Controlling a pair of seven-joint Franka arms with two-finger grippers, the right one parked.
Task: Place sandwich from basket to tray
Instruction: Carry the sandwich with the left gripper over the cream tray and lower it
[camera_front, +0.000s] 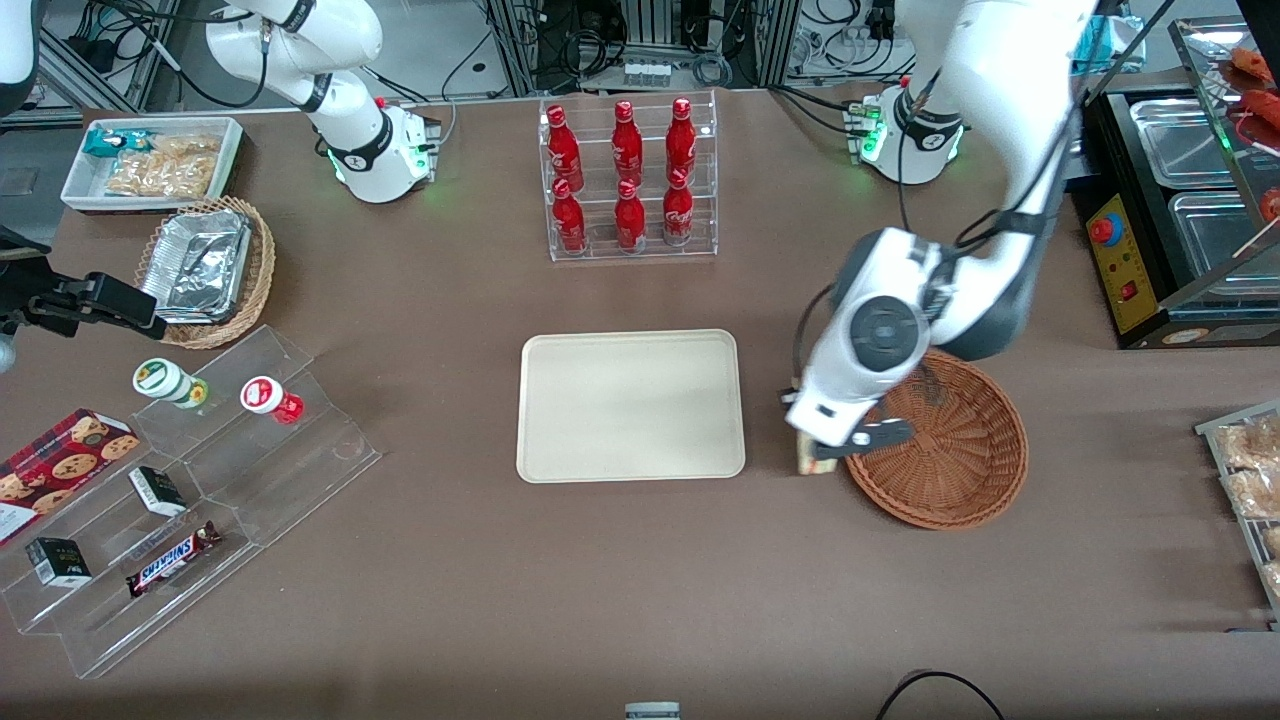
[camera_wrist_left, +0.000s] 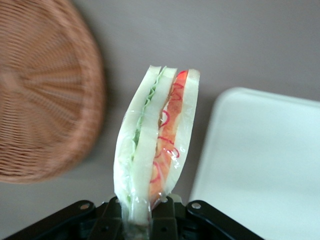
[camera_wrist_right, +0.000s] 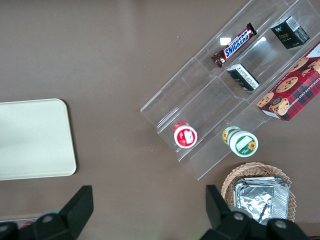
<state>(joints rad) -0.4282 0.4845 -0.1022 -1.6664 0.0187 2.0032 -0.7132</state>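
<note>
While the front view hides most of the sandwich (camera_front: 812, 462) under the arm, the left wrist view shows its red and green layers clamped in the gripper (camera_wrist_left: 141, 210), between basket (camera_wrist_left: 45, 95) and tray (camera_wrist_left: 260, 165). Right of frame centre, the basket (camera_front: 950, 450) holds nothing; the tray (camera_front: 630, 405) at centre is bare.

Front view high, looking down; wrist views close, facing tabletop; all share tray (camera_front: 630, 405).
</note>
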